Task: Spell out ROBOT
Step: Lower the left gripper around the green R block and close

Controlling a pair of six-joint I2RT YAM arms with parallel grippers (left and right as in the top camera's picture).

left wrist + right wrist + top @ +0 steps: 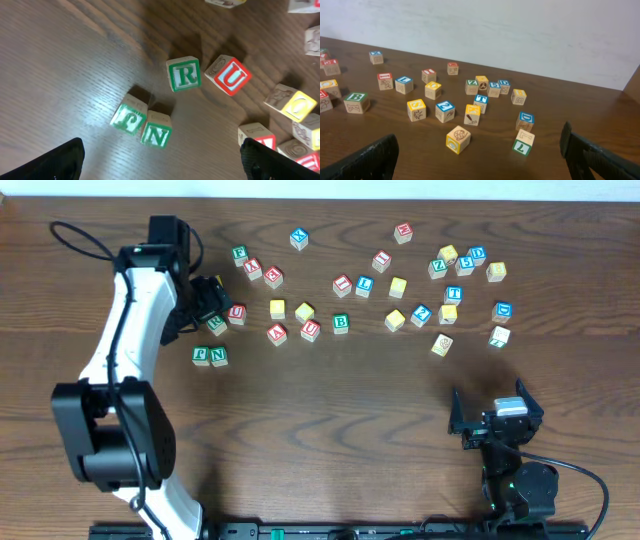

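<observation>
The green R cube [183, 74] sits next to a red U cube [228, 75]. My left gripper [167, 167] hangs open above the table near them, with only bare wood between its fingers. From overhead the left gripper [208, 302] partly covers the R cube [217, 326]. Two yellow-faced blocks [277, 308] [304, 311] lie to the right, then the green B cube [341, 323]. The blue T cube [453, 293] [480, 99] is in the right cluster. My right gripper [492, 415] [477, 165] rests open near the front edge, holding nothing.
Green P [129, 116] and N [156, 131] cubes lie side by side just in front of the left fingers. Several red, blue and yellow cubes are scattered across the far half of the table. A green 7 cube [522, 147] and a yellow cube [458, 140] lie nearest the right gripper.
</observation>
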